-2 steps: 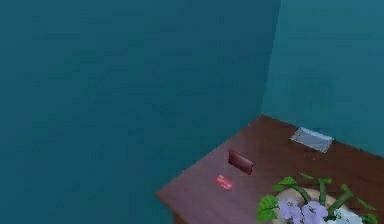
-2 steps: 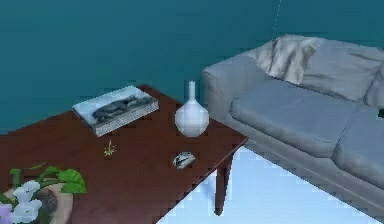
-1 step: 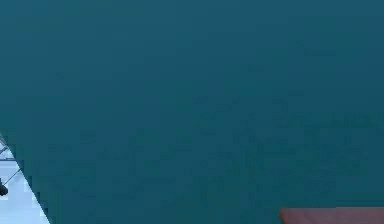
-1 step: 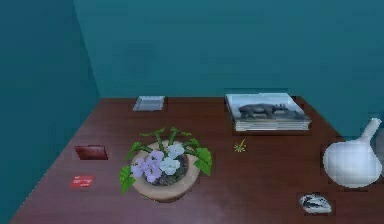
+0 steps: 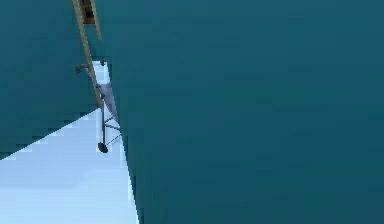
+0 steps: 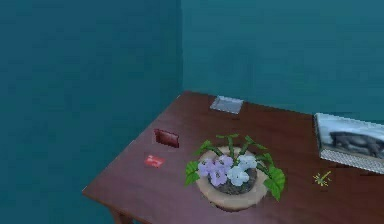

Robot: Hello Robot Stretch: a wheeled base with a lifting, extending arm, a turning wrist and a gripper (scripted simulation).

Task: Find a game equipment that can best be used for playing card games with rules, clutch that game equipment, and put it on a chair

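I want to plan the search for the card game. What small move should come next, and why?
Probably reach toward the small dark red box, perhaps a card pack, standing on the brown table left of the flowering plant. Ahead is a teal wall, so driving forward likely gains little.

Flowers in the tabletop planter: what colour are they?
The flowers are pale purple and white; arm side view.
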